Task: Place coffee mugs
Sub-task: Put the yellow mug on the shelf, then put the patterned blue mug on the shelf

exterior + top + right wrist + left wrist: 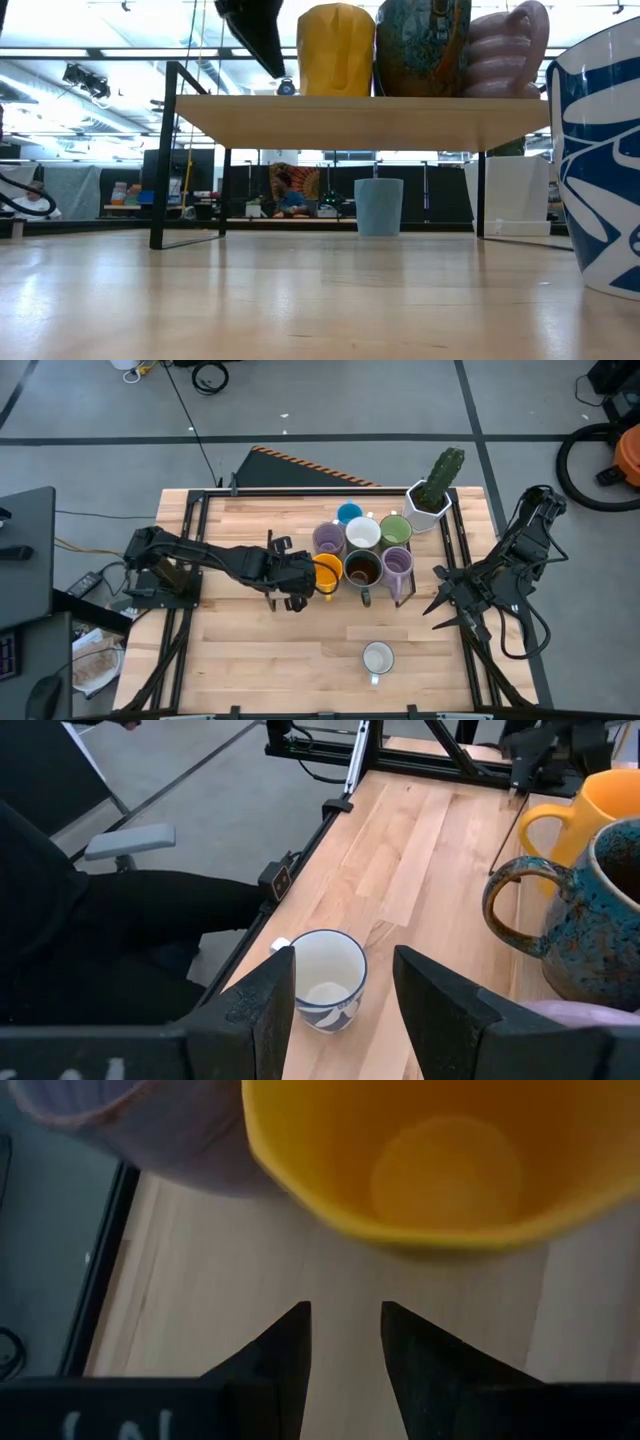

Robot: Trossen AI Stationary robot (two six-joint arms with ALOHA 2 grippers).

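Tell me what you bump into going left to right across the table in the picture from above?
Left pincer → orange mug → dark mug → purple mug → right pincer.

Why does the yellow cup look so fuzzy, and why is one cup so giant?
In the left wrist view the orange mug sits too close to the lens, so it blurs; the left tool's fingers look sharper. In the low view the white-and-blue mug stands beside the camera, so it looms huge.
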